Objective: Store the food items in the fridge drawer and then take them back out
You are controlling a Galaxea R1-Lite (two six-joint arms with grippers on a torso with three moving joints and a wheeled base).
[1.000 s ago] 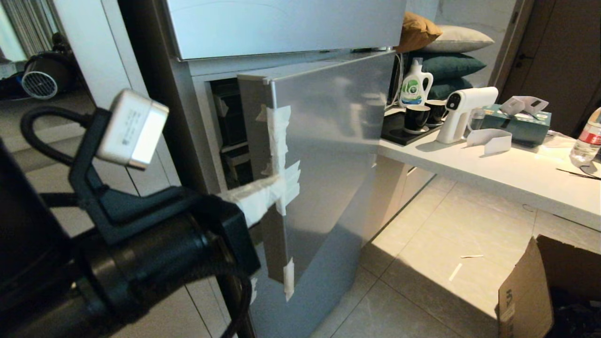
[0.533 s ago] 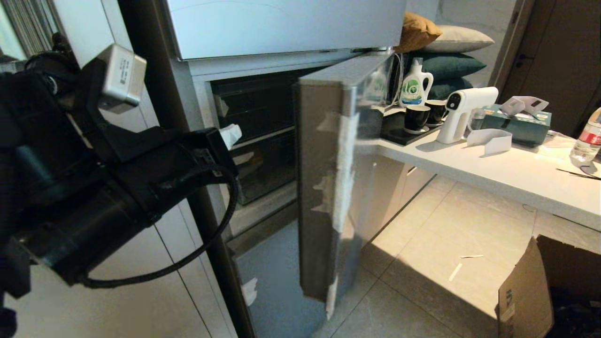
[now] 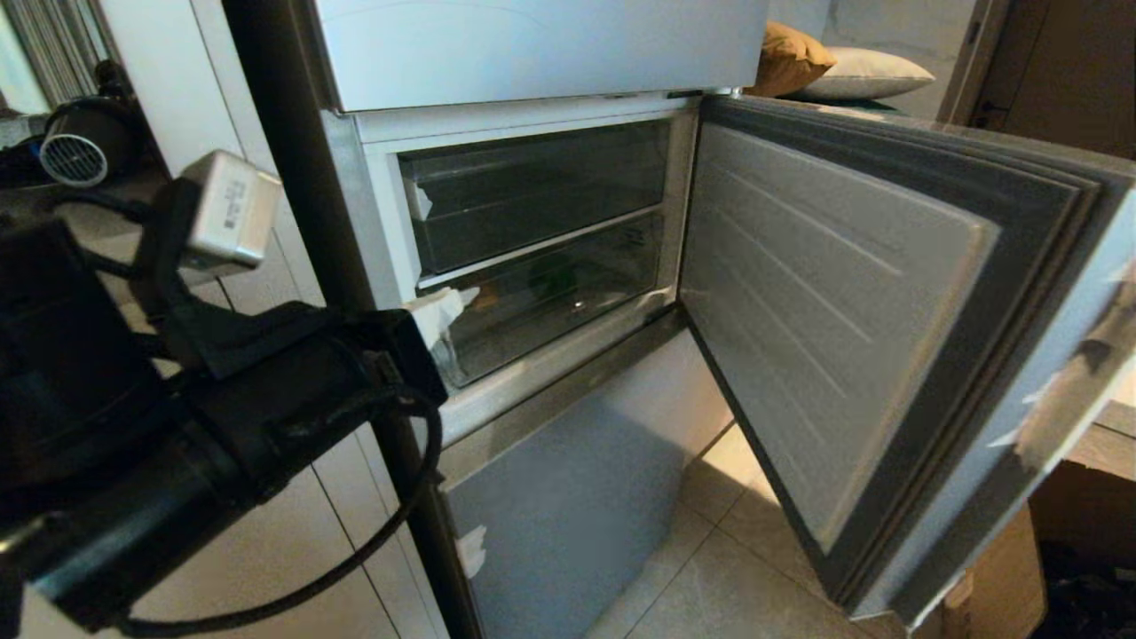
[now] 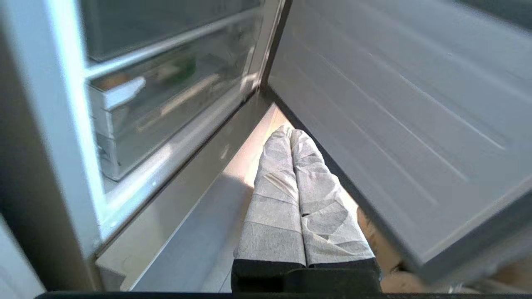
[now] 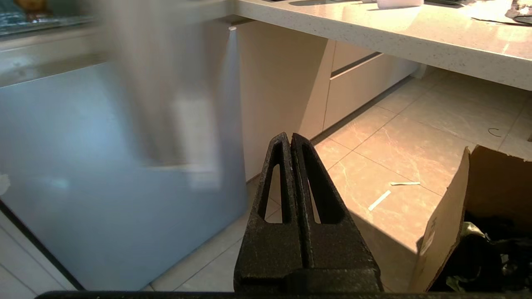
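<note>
Middle fridge door (image 3: 834, 328) swung wide open at frame right. Left gripper (image 3: 448, 306) with taped fingers (image 4: 286, 195) pressed closed, empty, at fridge drawer (image 3: 550, 293) left corner. Green pepper (image 3: 552, 277) dimly visible inside drawer. Right gripper (image 5: 291, 143) closed, low over floor.

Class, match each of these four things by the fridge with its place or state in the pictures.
Things:
1. middle fridge door
2. fridge drawer
3. left hand
4. right hand

States:
A. low over the floor tiles, near a cardboard box
B. swung wide open
C. shut, wrapped in white tape
D. pushed in, something green inside

Pairs: 1-B, 2-D, 3-C, 4-A
</note>
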